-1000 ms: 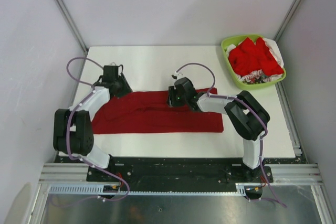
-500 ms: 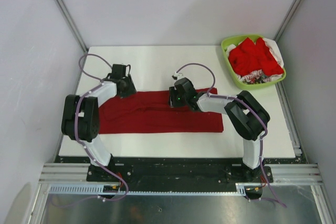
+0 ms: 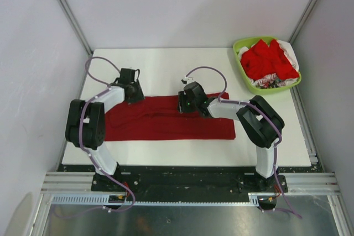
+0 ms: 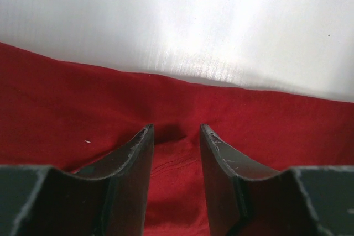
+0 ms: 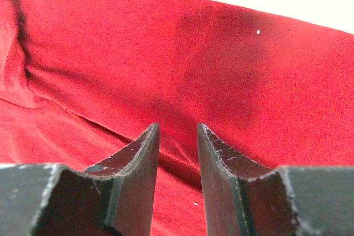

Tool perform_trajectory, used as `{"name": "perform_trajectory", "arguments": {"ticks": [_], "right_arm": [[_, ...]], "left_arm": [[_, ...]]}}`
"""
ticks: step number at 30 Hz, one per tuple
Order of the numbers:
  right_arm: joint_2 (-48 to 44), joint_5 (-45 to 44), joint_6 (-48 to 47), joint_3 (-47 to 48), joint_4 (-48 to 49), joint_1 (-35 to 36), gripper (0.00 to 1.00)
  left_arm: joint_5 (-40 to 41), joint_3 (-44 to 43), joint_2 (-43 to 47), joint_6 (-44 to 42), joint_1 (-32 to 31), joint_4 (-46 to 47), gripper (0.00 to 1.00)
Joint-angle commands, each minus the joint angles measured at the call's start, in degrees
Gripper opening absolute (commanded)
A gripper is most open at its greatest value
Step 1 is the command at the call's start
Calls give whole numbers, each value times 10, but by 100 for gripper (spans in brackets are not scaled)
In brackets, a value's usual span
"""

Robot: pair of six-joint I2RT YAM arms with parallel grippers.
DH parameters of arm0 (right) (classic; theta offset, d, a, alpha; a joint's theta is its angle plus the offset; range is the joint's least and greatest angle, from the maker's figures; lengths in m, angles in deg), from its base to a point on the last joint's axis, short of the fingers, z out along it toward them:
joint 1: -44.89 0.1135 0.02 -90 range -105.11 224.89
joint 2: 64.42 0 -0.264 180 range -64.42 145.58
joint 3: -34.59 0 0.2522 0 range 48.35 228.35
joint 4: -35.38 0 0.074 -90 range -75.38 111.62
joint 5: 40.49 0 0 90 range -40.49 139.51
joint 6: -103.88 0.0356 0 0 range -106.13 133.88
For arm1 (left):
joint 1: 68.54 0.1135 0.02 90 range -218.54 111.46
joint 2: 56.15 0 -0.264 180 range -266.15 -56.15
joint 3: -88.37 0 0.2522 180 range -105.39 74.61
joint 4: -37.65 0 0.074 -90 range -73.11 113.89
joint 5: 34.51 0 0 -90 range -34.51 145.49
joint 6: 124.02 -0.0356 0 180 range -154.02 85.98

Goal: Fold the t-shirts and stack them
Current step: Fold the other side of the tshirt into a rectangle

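A dark crimson t-shirt [image 3: 166,122] lies as a long folded band across the white table [image 3: 160,64]. My left gripper [image 3: 133,96] is at its far left edge, jaws narrowly apart over a raised fold with a stitched hem [image 4: 176,161]. The left fingertips [image 4: 145,132] press into the cloth. My right gripper [image 3: 186,106] is at the band's far edge near the middle, part open over the t-shirt [image 5: 178,136]. Brighter red shirts [image 3: 268,59] with white and patterned fabric lie piled in the basket.
A lime-green plastic basket [image 3: 250,87] stands at the table's far right corner. Metal frame posts rise at the back corners. White walls close in both sides. The arms' bases sit on a black rail at the near edge.
My left gripper has moved slightly right along the shirt's far edge. The right gripper has not moved.
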Motion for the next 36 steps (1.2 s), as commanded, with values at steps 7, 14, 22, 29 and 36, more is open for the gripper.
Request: {"name": "perform_trajectory", "arguments": {"ticks": [7,14,22,29,36], "right_arm": [[-7,-11,-1,22,0,3,38],[-7,-12,0,22,-2,3,38],[-8,-13,1,22,-3,3,38],[-6,-15,1,22,-5,3,38],[-5,-18,1,22,-8,3,37]], "left_arm": [[25,3,-5,-17,-18,4,34],[36,12,7,-17,-18,-2,22],[40,9,7,-20,-18,-6,11],[37,11,30,-15,-18,-8,0],[23,49,93,6,-18,-15,0]]}}
